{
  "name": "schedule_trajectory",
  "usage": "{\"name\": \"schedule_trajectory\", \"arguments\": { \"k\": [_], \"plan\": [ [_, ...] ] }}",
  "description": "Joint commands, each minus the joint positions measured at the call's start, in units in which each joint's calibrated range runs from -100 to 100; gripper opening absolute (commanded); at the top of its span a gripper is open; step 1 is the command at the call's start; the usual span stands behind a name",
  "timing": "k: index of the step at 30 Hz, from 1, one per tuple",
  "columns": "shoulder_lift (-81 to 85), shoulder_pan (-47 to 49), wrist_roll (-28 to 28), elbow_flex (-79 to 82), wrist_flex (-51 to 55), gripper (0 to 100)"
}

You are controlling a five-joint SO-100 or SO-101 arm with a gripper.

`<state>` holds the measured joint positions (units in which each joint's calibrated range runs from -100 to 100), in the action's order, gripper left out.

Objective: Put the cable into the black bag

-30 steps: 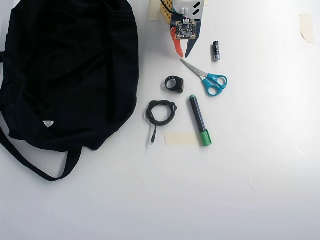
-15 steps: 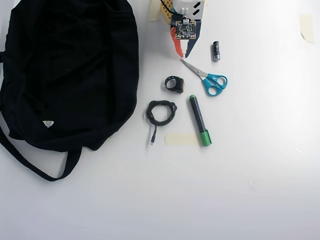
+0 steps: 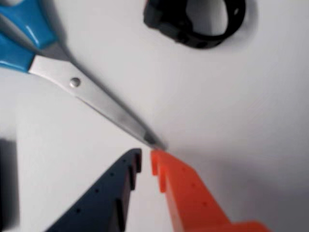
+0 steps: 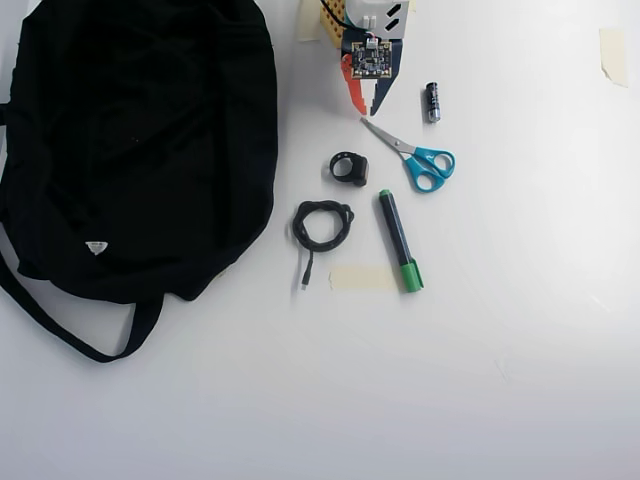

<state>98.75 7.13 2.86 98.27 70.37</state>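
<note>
- The pincer (image 4: 367,104) hangs at the top of the overhead view, its 2 fingers, 1 orange (image 3: 166,166) and 1 dark (image 3: 130,164), slightly apart with nothing between them.
- In the wrist view the scissors' (image 3: 91,96) blade tip lies just ahead of the fingertips.
- The cable (image 4: 320,224), coiled with 1 loose end trailing down, lies on the white worktop (image 4: 500,350) well apart from the pincer, just right of the black bag (image 4: 140,140).
- A small black strap (image 4: 349,167) sits between cable and pincer.
- A green-capped marker (image 4: 398,238) lies right of the cable; a battery (image 4: 432,101) rests near the scissors.
</note>
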Motion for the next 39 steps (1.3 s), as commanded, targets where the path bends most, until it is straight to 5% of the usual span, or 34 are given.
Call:
{"name": "schedule_trajectory", "arguments": {
  "k": [1, 19, 39],
  "plan": [
    [0.50, -0.32, -0.24, 1.01, 2.15, 2],
    [-3.90, 0.13, -0.18, -3.03, -8.44, 2],
    [-28.30, 0.43, -0.13, -32.05, -29.89, 2]
  ]
}}
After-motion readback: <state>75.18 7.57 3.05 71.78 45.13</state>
